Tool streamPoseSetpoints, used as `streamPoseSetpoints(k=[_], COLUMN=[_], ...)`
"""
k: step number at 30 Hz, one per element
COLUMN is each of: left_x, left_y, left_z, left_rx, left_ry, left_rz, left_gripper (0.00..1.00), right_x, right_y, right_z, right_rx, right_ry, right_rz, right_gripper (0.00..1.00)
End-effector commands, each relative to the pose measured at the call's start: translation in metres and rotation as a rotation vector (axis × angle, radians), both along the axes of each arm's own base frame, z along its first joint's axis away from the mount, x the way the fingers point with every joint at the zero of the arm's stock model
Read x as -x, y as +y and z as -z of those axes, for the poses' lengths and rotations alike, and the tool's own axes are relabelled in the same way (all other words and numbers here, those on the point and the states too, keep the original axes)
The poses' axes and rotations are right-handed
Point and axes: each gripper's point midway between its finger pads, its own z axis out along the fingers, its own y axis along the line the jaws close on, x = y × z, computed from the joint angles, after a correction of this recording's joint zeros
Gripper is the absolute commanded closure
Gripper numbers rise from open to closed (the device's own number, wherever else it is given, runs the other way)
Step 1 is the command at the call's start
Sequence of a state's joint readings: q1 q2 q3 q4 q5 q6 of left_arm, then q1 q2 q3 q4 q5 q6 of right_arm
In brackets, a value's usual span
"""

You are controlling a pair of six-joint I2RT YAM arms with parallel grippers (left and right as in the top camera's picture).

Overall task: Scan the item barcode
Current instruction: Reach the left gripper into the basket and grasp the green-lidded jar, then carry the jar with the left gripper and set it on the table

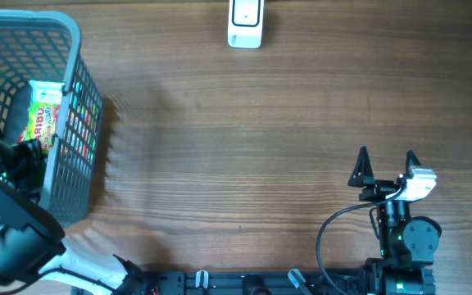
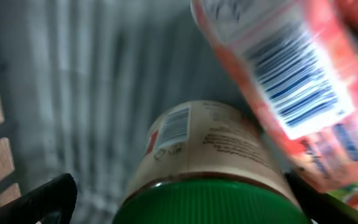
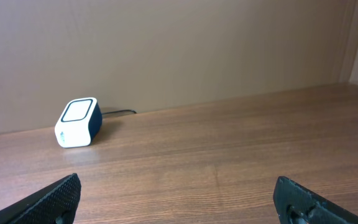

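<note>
Overhead, the left arm reaches down into the grey basket point(image 1: 76, 49) at the worktop's point(image 1: 220, 147) left edge. Its left pincer point(image 1: 24, 156) sits low among the goods, next to a yellow-green packet point(image 1: 43, 115). The items to be scanned are in that basket, none lifted out yet. The white scanner point(image 1: 245, 23) stands well apart at the far edge, window up, presumably so a barcode can be passed over it.

From the left wrist view, a jar point(image 2: 210, 149) with a beige label and a green lid point(image 2: 210, 202) lies directly ahead. The lid fills the space between the spread jaws, so the jar looks like the intended pick. Nothing is pinched. A red packet point(image 2: 291, 81) leans over the jar, its barcode facing the camera.

The right pincer point(image 1: 387, 164) rests spread and empty near the worktop's near right corner. It points level toward the far wall, which suggests it is parked out of the way.

Much is uncertain. The wrist view is blurred and very close, and only one dark finger point(image 2: 42, 199) shows clearly, the other being lost behind the lid and packet. I cannot tell whether the fingers touch the jar, or whether the red packet is the one seen from above. The jar's own barcode is small and partly turned away.
</note>
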State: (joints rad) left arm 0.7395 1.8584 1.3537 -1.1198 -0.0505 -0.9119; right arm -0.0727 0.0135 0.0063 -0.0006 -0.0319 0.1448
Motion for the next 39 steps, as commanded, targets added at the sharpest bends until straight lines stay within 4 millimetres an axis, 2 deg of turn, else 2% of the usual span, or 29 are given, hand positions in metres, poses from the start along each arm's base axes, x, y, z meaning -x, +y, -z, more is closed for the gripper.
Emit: streamPoseSetpoints(k=[1, 4, 7, 9, 10, 13, 14, 16, 17, 18, 19, 20, 21, 22, 24, 25, 26, 28, 30, 31, 33, 35, 39], left_x=[0.0, -0.003, 0.0, -0.002, -0.007, -0.038, -0.054, -0.075, -0.085, -0.095, -0.102, -0.111, -0.122, -0.131, -0.148, -0.159, -0.166, -0.175, -0.172, -0.166, -0.154, -0.142, -0.135], left_y=[-0.016, -0.02, -0.015, -0.011, -0.008, -0.005, -0.007, -0.018, -0.033, -0.057, -0.083, -0.12, -0.163, -0.202, -0.263, -0.304, -0.334, -0.407, -0.455, -0.481, -0.512, -0.528, -0.533], left_z=[0.013, 0.013, 0.007, -0.01, -0.027, -0.107, -0.14, -0.224, -0.27, -0.313, -0.345, -0.372, -0.385, -0.386, -0.37, -0.348, -0.325, -0.251, -0.183, -0.143, -0.09, -0.048, -0.011], left_rx=[0.067, 0.07, 0.037, 0.007, -0.017, -0.079, -0.105, -0.205, -0.259, -0.298, -0.322, -0.335, -0.311, -0.273, -0.238, -0.211, -0.183, -0.101, -0.036, -0.002, 0.024, 0.037, 0.045], left_ry=[0.03, 0.032, 0.046, 0.025, -0.005, -0.182, -0.276, -0.469, -0.586, -0.71, -0.811, -0.904, -0.973, -0.999, -0.97, -0.915, -0.856, -0.668, -0.5, -0.405, -0.282, -0.184, -0.095], left_rz=[0.009, 0.044, 0.083, 0.083, 0.083, 0.119, 0.167, 0.225, 0.274, 0.341, 0.415, 0.516, 0.631, 0.734, 0.884, 0.981, 1.054, 1.227, 1.337, 1.395, 1.469, 1.514, 1.527], left_gripper=[0.3, 0.59, 0.65, 0.66, 0.65, 0.64, 0.63, 0.62, 0.61, 0.59, 0.59, 0.58, 0.58, 0.58, 0.58, 0.58, 0.58, 0.58, 0.57, 0.57, 0.55, 0.55, 0.55], right_x=[0.0, 0.0, 0.0, 0.0, 0.0, 0.0, 0.0, 0.0, 0.0, 0.0, 0.0, 0.0, 0.0, 0.0, 0.0, 0.0, 0.0, 0.0, 0.0, 0.0, 0.0, 0.0, 0.0], right_y=[-0.001, -0.001, -0.001, -0.001, -0.001, -0.001, -0.001, -0.001, -0.001, -0.001, -0.001, -0.001, -0.001, -0.001, -0.001, -0.001, -0.001, -0.001, -0.001, -0.001, -0.001, -0.001, -0.001], right_z=[-0.002, -0.002, -0.002, -0.002, -0.002, -0.002, -0.002, -0.002, -0.002, -0.002, -0.002, -0.002, -0.002, -0.002, -0.002, -0.002, -0.002, -0.002, -0.002, -0.002, -0.002, -0.002, -0.002], right_rx=[0.012, 0.012, 0.012, 0.012, 0.012, 0.012, 0.012, 0.012, 0.012, 0.012, 0.012, 0.012, 0.012, 0.012, 0.012, 0.012, 0.012, 0.012, 0.012, 0.012, 0.012, 0.012, 0.012], right_ry=[-0.008, -0.008, -0.008, -0.008, -0.008, -0.008, -0.008, -0.008, -0.008, -0.008, -0.008, -0.008, -0.008, -0.008, -0.008, -0.008, -0.008, -0.008, -0.008, -0.008, -0.008, -0.008, -0.008], right_rz=[0.006, 0.006, 0.006, 0.006, 0.006, 0.006, 0.006, 0.006, 0.006, 0.006, 0.006, 0.006, 0.006, 0.006, 0.006, 0.006, 0.006, 0.006, 0.006, 0.006, 0.006, 0.006, 0.006], right_gripper=[0.0, 0.0, 0.0, 0.0, 0.0, 0.0, 0.0, 0.0, 0.0, 0.0, 0.0, 0.0, 0.0, 0.0, 0.0, 0.0, 0.0, 0.0, 0.0, 0.0, 0.01, 0.0, 0.0])
